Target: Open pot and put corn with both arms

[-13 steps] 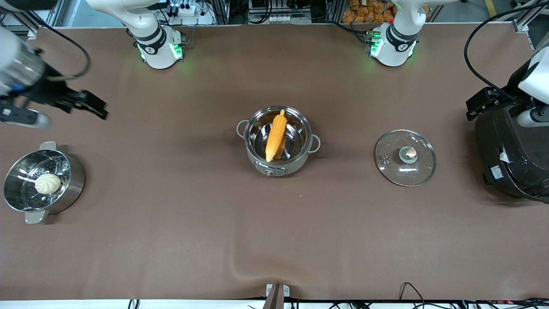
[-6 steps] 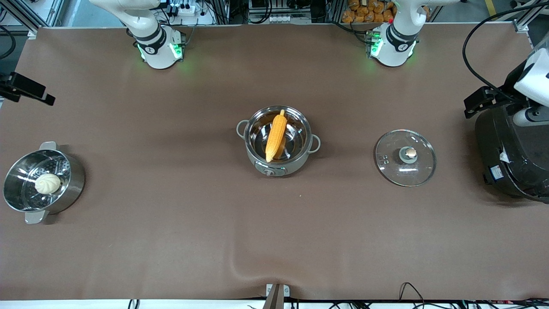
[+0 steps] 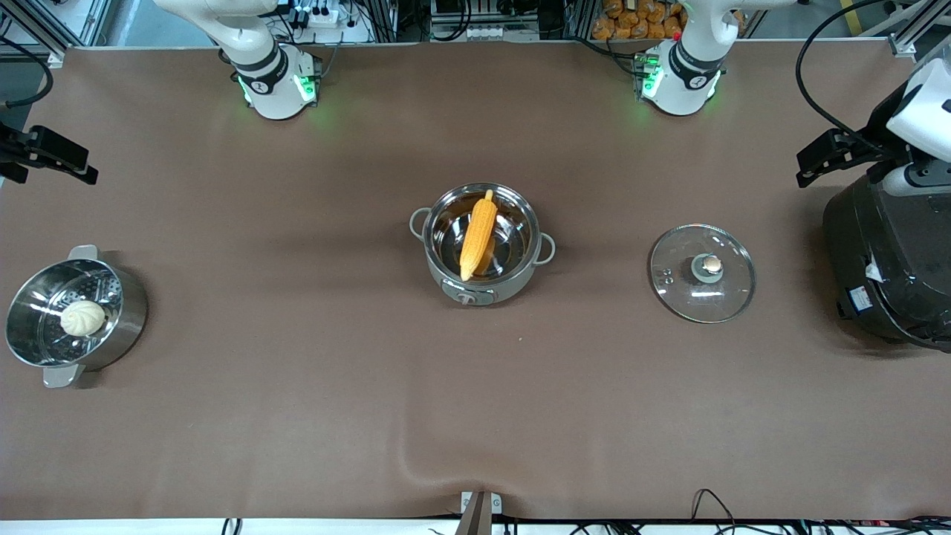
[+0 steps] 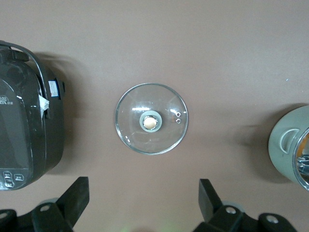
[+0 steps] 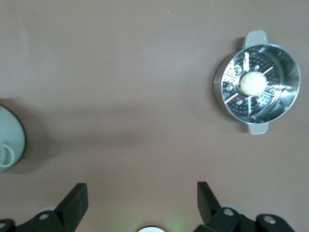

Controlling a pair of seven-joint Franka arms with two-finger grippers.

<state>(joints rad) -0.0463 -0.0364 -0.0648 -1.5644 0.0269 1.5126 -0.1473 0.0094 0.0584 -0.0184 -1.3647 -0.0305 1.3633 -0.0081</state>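
The pot [image 3: 520, 279] stands uncovered in the middle of the table. The yellow-orange corn [image 3: 478, 234] lies slanted inside it, its tip resting on the rim. The pot's glass lid [image 3: 702, 273] lies flat on the table toward the left arm's end and also shows in the left wrist view [image 4: 151, 119]. My left gripper [image 3: 821, 156] is open and empty, high over the table beside the black cooker; in its wrist view [image 4: 142, 200] the jaws stand wide apart. My right gripper [image 3: 59, 156] is open and empty, high over the right arm's end of the table; its wrist view [image 5: 140, 200] shows the same.
A steel steamer pot [image 3: 126, 327] with a white bun [image 3: 82, 318] stands at the right arm's end; it also shows in the right wrist view [image 5: 227, 104]. A large black cooker [image 3: 891, 260] stands at the left arm's end. Part of the pot shows in both wrist views.
My right gripper has pulled away toward the right arm's end of the table, to the edge of the front view. My left gripper has shifted slightly by the cooker. Pot, corn and lid are unmoved.
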